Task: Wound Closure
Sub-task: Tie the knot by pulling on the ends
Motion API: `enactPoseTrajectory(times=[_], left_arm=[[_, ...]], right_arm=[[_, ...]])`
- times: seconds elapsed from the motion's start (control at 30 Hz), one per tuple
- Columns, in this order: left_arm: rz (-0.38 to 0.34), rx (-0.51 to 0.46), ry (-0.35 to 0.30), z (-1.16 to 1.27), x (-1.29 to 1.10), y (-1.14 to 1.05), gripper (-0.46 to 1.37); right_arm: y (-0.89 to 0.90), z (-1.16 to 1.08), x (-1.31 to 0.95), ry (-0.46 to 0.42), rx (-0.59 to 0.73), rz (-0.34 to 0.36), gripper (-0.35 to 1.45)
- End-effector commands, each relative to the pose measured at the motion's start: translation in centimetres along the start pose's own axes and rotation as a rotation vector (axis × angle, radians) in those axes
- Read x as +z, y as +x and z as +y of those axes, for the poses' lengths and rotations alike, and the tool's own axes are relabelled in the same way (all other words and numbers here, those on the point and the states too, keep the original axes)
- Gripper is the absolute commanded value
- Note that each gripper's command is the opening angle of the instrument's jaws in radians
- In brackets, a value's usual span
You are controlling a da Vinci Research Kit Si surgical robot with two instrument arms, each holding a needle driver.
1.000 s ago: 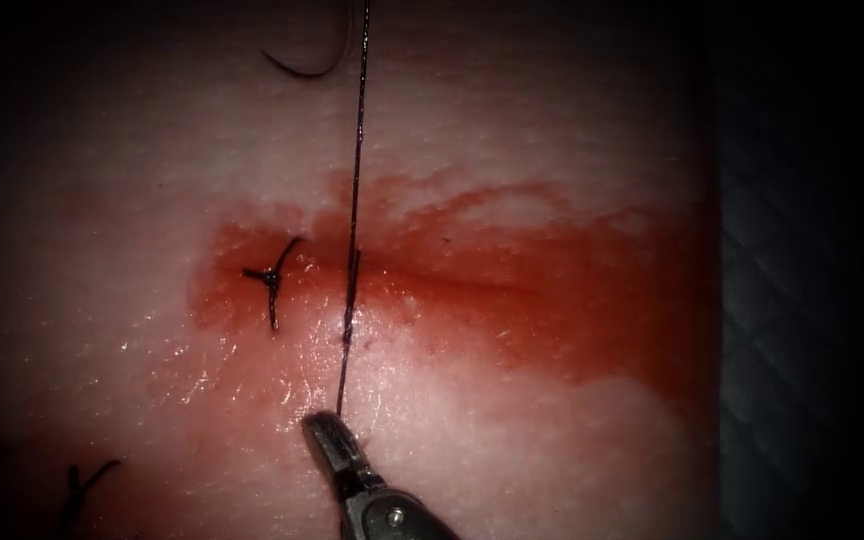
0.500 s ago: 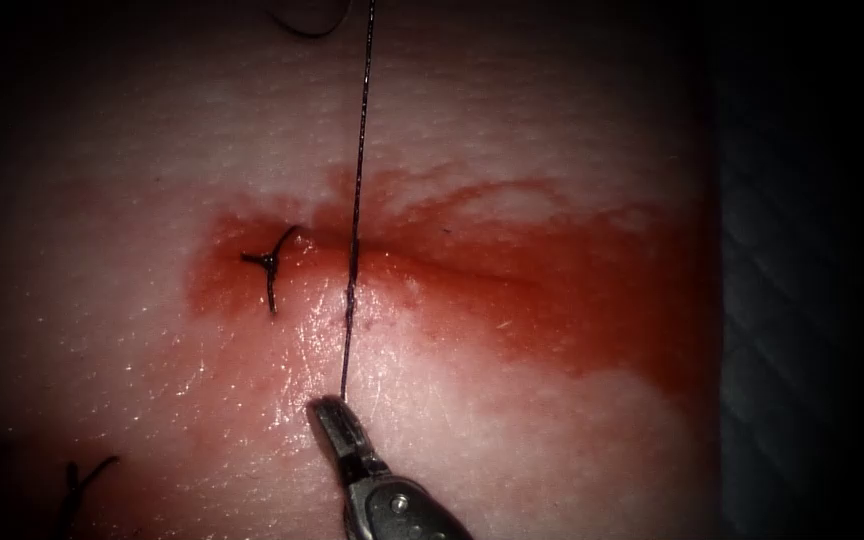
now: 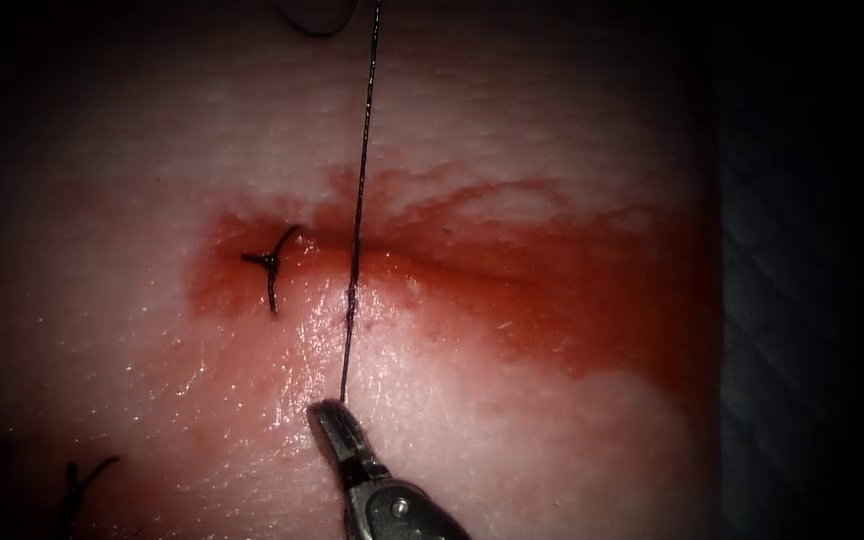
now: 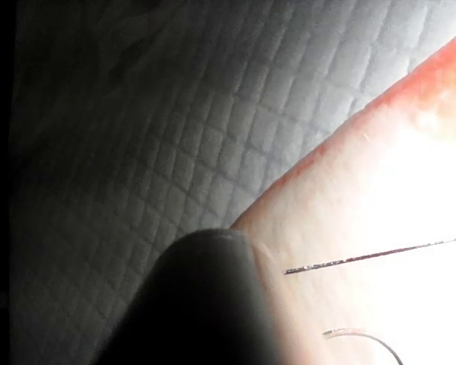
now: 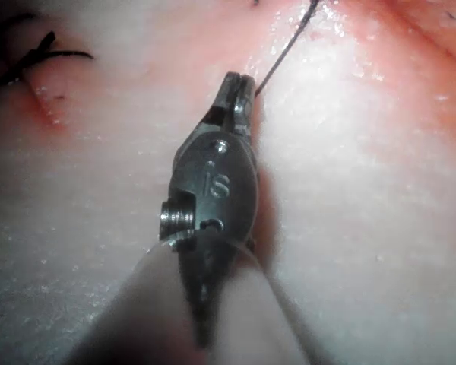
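My right tool [image 3: 324, 408] comes up from the bottom edge, its jaws shut on the dark thread [image 3: 357, 200]. The thread runs taut from the jaws across the cut [image 3: 452, 272] in the tissue [image 3: 512, 120], past a small knot [image 3: 350, 300], to the top edge. The right wrist view shows the same jaws [image 5: 239, 82] pinching the thread [image 5: 277, 61]. In the left wrist view, my left tool [image 4: 205, 304] is a dark out-of-focus shape beside a taut thread [image 4: 365, 257]. A thin curved needle [image 4: 361, 336] lies close by.
A tied stitch [image 3: 270, 262] with cut ends sits at the cut's left end. Red fluid [image 3: 572, 300] stains the tissue around the cut. More cut thread ends [image 3: 82, 480] lie at the lower left. A curved needle [image 3: 317, 22] shows at the top edge. Quilted cloth [image 4: 175, 114] borders the tissue.
The right tool has shifted slightly up with the thread. The curved needle at the top has slid further toward the top edge. The strand at the cut has drawn into one line.
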Motion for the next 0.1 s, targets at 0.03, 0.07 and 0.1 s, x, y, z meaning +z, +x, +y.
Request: enactPoseTrajectory(times=[0.03,0.07,0.1], left_arm=[[0.000,-0.002,-0.004,0.00,0.00,0.00,-0.35],[0.000,-0.001,-0.006,0.00,0.00,0.00,-0.35],[0.000,-0.001,-0.006,0.00,0.00,0.00,-0.35]], right_arm=[[0.00,0.00,0.01,-0.002,0.000,0.000,-0.35],[0.00,0.00,0.01,-0.002,0.000,0.000,-0.35],[0.00,0.00,0.01,-0.002,0.000,0.000,-0.35]])
